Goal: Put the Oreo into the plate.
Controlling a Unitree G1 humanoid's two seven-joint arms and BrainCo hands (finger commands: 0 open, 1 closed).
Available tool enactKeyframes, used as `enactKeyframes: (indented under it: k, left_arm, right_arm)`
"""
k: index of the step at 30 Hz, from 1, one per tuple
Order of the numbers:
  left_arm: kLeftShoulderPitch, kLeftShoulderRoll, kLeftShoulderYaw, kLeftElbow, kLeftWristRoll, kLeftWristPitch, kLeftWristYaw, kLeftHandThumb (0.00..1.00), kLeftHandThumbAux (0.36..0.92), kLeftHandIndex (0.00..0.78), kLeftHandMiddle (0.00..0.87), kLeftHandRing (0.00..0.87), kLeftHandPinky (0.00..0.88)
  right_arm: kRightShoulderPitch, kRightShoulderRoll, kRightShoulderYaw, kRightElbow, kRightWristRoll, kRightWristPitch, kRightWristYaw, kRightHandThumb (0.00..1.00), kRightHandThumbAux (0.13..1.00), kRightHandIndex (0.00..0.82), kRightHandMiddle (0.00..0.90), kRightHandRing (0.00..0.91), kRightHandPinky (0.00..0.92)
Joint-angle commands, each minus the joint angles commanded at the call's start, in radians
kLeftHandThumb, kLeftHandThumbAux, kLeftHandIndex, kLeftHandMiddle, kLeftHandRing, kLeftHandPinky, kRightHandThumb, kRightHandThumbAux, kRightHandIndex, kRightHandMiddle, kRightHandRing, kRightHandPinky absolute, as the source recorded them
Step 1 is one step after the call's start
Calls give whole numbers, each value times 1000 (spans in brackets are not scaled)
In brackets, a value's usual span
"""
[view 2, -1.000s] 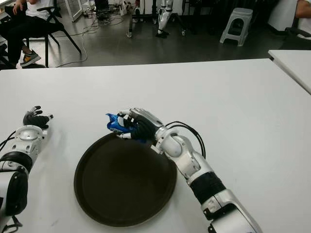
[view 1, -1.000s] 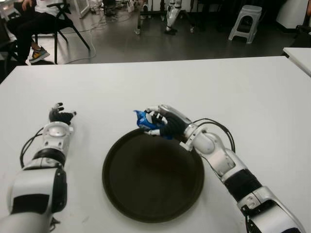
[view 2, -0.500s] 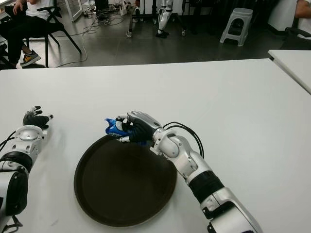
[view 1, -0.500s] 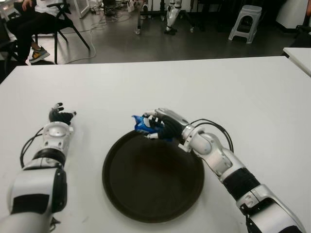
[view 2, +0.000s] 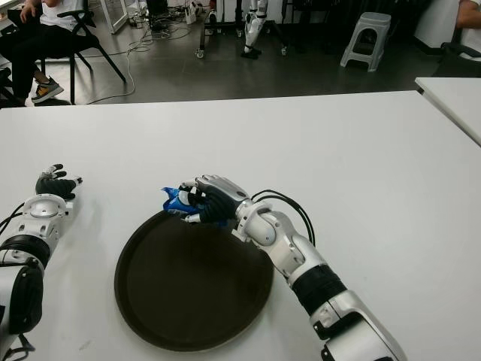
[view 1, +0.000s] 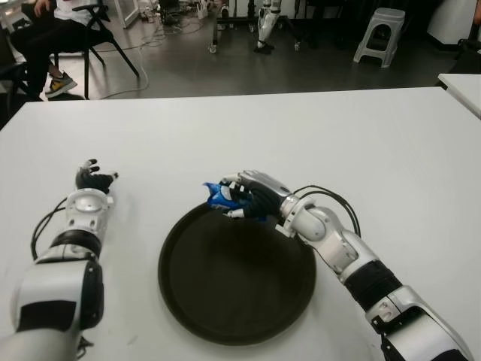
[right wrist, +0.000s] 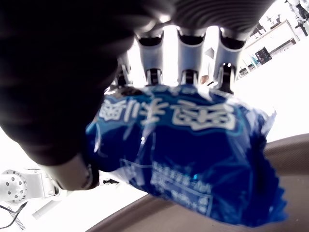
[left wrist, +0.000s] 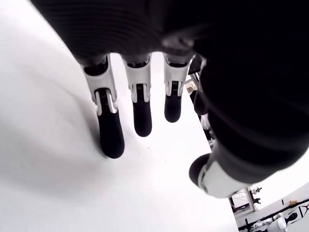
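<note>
Oreo, a blue packet, is sitting in my right robot hand, whose fingers are curling tight around the wrapper. I am holding it over the far rim of the plate, a dark round one lying on the white desk. My left robot hand is showing well off to the plate's left, its fingers hanging loosely extended and gripping nothing. Beyond the desk I am seeing a person sitting on a chair and a grey stool on the floor.
</note>
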Motion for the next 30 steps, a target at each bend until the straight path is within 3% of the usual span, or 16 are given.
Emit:
enactKeyframes:
  k: [17, 30]
  left_arm:
    - [2, -2, 8, 1, -5, -1, 2, 302, 764, 90, 143, 156, 151]
    - [-2, -1, -2, 1, 4, 13, 8, 276, 762, 80, 128, 148, 137]
  right_arm:
    - [5, -6, 8, 3, 7, -3, 38, 731, 708, 440, 868, 854, 837]
    - [-14, -31, 19, 20, 23, -63, 122, 718, 710, 440, 813, 801, 781]
